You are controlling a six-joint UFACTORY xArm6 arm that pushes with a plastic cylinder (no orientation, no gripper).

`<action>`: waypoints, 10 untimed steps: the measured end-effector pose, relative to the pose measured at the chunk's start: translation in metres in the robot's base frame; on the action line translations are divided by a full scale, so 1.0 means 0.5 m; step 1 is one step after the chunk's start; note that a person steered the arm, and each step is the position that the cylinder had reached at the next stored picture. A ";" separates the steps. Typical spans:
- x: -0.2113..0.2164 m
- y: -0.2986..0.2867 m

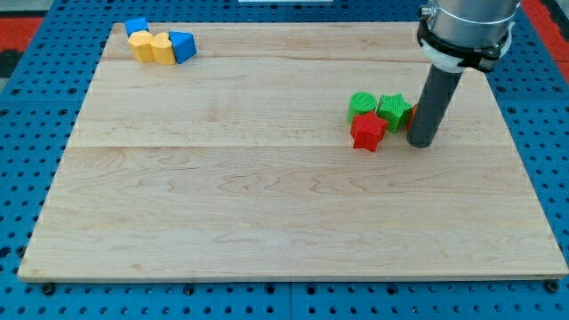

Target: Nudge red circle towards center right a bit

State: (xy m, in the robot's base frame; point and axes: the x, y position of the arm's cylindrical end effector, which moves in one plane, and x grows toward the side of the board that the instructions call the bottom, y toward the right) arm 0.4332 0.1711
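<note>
My tip [420, 143] rests on the wooden board [267, 204] at the view's right. Just a sliver of a red block [412, 114], probably the red circle, shows at the rod's left edge; the rod hides the rest. Left of it are a green star-like block [393, 110] and a green round block [362, 103], touching each other. A red star [367, 132] lies just below them, a short way left of my tip.
At the view's top left is a cluster: a blue block [136, 26], a yellow block [140, 44], a yellow block [163, 48] and a blue block [183, 45]. A blue pegboard [27, 133] surrounds the board.
</note>
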 end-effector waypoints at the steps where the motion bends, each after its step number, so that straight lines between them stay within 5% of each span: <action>1: -0.019 0.032; 3: 0.013 0.018; 4: 0.108 -0.094; 5: 0.108 -0.145; 10: 0.100 -0.076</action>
State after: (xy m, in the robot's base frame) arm 0.4830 0.1333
